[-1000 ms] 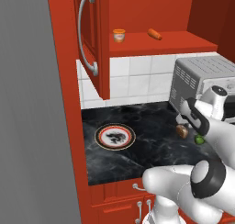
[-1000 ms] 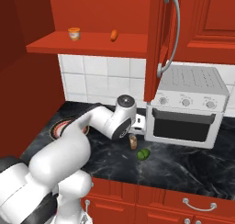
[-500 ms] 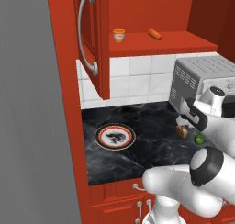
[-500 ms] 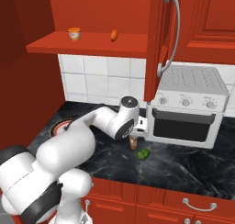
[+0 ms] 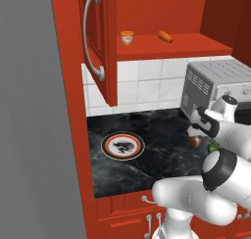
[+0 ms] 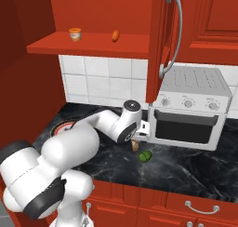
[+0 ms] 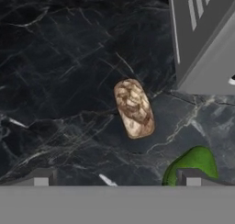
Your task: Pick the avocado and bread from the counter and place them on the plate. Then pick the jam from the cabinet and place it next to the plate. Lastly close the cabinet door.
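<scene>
The brown bread (image 7: 133, 108) lies on the black marble counter (image 7: 59, 81), straight below my open gripper (image 7: 115, 179), whose fingers hold nothing. The green avocado (image 7: 193, 161) sits beside the bread, partly behind one fingertip (image 7: 190, 177). From the base, the gripper (image 6: 138, 138) hovers just over the bread (image 6: 135, 146) and the avocado (image 6: 145, 156), in front of the oven. The plate (image 5: 122, 146) rests on the counter to the left. The orange jam (image 5: 127, 37) stands on the shelf of the red cabinet, whose door (image 5: 98, 37) stands open.
A silver toaster oven (image 6: 190, 107) stands right behind the bread, close to my hand. An orange carrot-like item (image 5: 165, 35) lies on the cabinet shelf right of the jam. A second open door (image 6: 162, 40) hangs above the oven. Red drawers (image 6: 195, 205) run under the counter.
My hand has shifted a little toward the oven, settling over the bread. The gripper stayed open; bread, avocado and plate have not moved.
</scene>
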